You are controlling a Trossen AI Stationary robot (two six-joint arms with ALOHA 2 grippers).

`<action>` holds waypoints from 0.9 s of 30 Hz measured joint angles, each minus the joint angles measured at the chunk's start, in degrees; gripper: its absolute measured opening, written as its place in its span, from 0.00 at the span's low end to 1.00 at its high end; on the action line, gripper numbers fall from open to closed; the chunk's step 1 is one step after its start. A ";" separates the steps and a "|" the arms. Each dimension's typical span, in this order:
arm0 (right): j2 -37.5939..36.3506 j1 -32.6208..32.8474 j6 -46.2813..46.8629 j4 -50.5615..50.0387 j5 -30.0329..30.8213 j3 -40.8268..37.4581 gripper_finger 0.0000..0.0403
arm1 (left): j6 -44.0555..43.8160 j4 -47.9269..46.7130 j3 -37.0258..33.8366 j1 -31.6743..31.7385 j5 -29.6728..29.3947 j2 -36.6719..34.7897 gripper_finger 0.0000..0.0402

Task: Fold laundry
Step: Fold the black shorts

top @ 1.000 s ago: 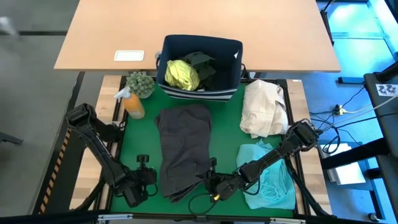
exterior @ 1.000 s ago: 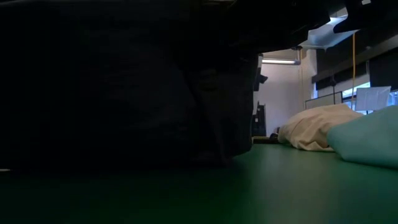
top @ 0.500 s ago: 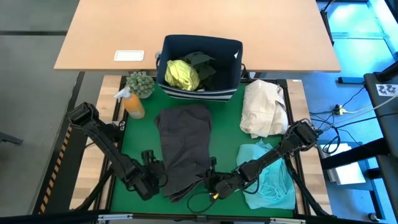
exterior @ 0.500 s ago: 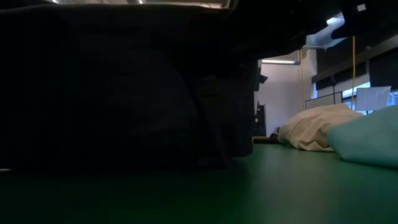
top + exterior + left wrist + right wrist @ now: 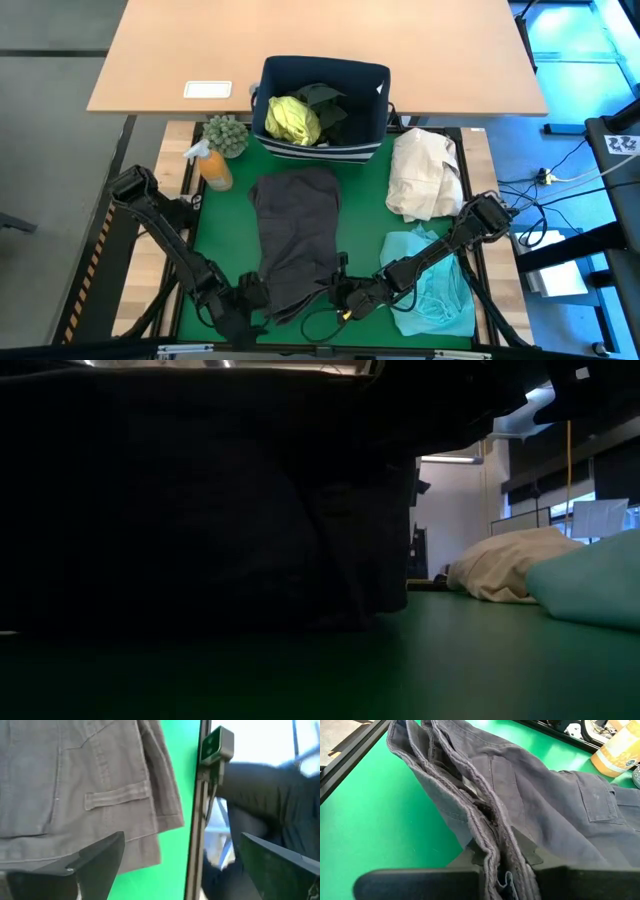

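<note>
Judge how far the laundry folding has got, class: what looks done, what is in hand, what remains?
Done: the grey trousers lie folded lengthwise on the mat. In hand: the right gripper is shut on their near edge; the left gripper is open beside them. Left: the turquoise garment lies crumpled, and the yellow-green shirt sits in the bin.

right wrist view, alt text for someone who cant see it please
The right end effector is shut on the layered edge of charcoal grey trousers that lie folded on a green mat. An orange bottle stands beyond the trousers.
</note>
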 joint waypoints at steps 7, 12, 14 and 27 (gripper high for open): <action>0.00 0.00 0.00 -0.02 0.04 0.00 0.08 | -1.60 2.38 -0.02 -1.87 -9.65 2.47 0.95; 0.00 -0.12 0.00 0.00 0.07 0.00 0.08 | 2.53 7.70 0.02 -0.70 -9.80 2.54 0.95; 0.00 -0.34 0.09 -0.02 -0.01 0.00 0.08 | 5.79 7.40 0.79 -0.49 -9.95 2.57 0.95; 0.00 -0.82 3.93 -0.87 1.82 -0.02 0.08 | 8.64 -25.53 29.91 2.21 -12.02 20.15 0.94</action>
